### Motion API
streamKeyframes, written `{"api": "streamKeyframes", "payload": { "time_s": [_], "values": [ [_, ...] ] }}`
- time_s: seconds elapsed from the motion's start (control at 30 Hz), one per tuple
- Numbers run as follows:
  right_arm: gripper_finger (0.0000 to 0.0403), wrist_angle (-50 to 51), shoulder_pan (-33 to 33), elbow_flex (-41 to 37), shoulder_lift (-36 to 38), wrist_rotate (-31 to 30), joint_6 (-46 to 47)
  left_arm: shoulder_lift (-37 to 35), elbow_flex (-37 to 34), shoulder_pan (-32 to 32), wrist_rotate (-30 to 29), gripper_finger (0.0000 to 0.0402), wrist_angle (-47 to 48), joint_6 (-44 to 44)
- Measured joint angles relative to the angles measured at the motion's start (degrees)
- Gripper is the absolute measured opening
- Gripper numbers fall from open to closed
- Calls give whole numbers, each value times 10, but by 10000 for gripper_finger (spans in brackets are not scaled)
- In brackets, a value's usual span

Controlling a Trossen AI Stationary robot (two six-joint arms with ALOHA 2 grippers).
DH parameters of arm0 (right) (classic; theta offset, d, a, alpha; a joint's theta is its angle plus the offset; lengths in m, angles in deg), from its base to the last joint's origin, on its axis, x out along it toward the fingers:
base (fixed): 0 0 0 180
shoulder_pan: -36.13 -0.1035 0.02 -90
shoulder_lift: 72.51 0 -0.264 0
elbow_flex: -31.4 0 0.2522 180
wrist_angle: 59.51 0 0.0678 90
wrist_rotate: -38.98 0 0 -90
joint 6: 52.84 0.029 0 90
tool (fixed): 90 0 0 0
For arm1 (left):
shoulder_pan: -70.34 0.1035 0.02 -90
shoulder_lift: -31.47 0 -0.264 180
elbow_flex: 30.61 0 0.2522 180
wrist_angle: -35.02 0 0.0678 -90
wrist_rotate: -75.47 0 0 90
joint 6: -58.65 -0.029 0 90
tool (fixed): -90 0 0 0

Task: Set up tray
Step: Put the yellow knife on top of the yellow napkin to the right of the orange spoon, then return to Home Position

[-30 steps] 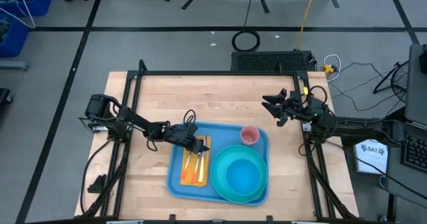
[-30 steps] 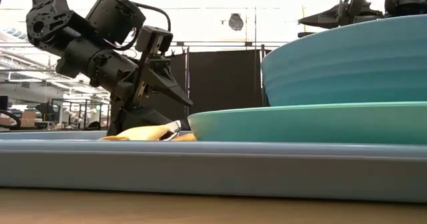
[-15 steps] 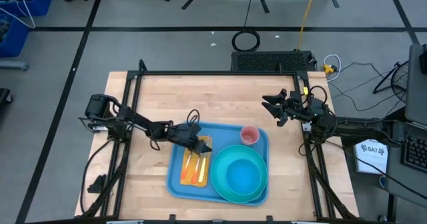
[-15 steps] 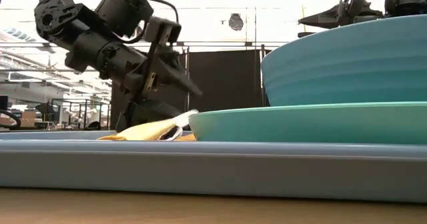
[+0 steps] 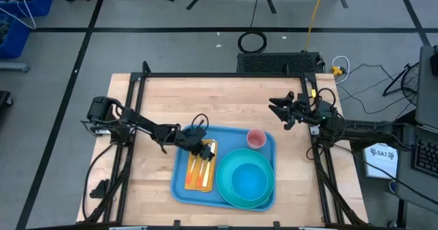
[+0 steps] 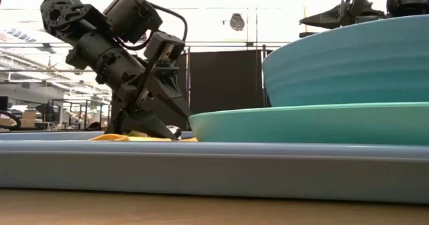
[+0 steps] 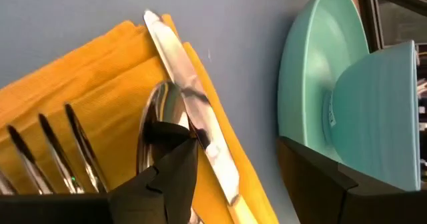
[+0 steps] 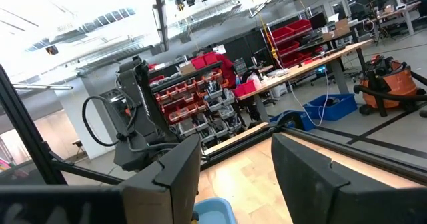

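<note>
The blue tray [image 5: 179, 189] lies on the wooden table. On it are a yellow napkin [image 5: 198, 179] with a fork [image 7: 50, 144], a spoon [image 7: 159, 104] and a knife [image 7: 193, 127], a turquoise plate [image 5: 229, 192] carrying a turquoise bowl [image 5: 250, 179], and a pink cup [image 5: 256, 139]. My left gripper [image 5: 205, 150] [image 6: 161, 128] [image 7: 230, 144] is open and tipped steeply down onto the napkin's far end. My right gripper [image 5: 277, 110] [image 8: 233, 177] is open, raised near the table's far right corner, touching nothing. My left gripper comes down slanting from the table's left, its fingers spread. One fingertip [image 7: 167, 134] sits on the spoon's bowl [image 7: 157, 97], right beside the knife blade [image 7: 175, 57]. The other finger [image 7: 313, 171] stands over bare tray next to the plate. All the cutlery lies flat on the napkin.
The plate's rim [image 7: 300, 84] is close beside my left gripper's outer finger. Bare wood [image 5: 205, 100] shows on the table's far half and along its left side [image 5: 147, 175]. Black frame rails [image 5: 226, 76] border the table.
My left gripper rose slightly, then dropped and tipped more steeply down onto the napkin. Half a second ago one piece of cutlery stood tilted up at its end; now it lies flat on the napkin.
</note>
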Motion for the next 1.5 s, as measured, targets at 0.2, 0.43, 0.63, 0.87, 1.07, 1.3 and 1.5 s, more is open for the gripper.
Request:
{"api": "streamKeyframes", "payload": {
  "time_s": [0.2,0.43,0.63,0.87,1.07,1.3,1.5],
  "values": [
    [173,0,0,0,0,0,0,0,0,0,16,209,0,5],
    [173,0,0,0,0,0,0,0,0,-1,22,209,1,6],
    [173,0,0,0,0,0,3,-28,-1,-1,22,209,41,8],
    [173,0,0,0,0,0,3,-94,-1,-1,-23,209,38,-34],
    [173,-18,2,0,0,43,1,-160,-1,-1,-59,209,38,-128],
    [173,25,45,35,24,222,9,-269,-1,-14,-145,209,34,-403],
    [173,237,144,103,136,285,-12,-376,-1,-36,-200,209,122,-514]
  ]
}}
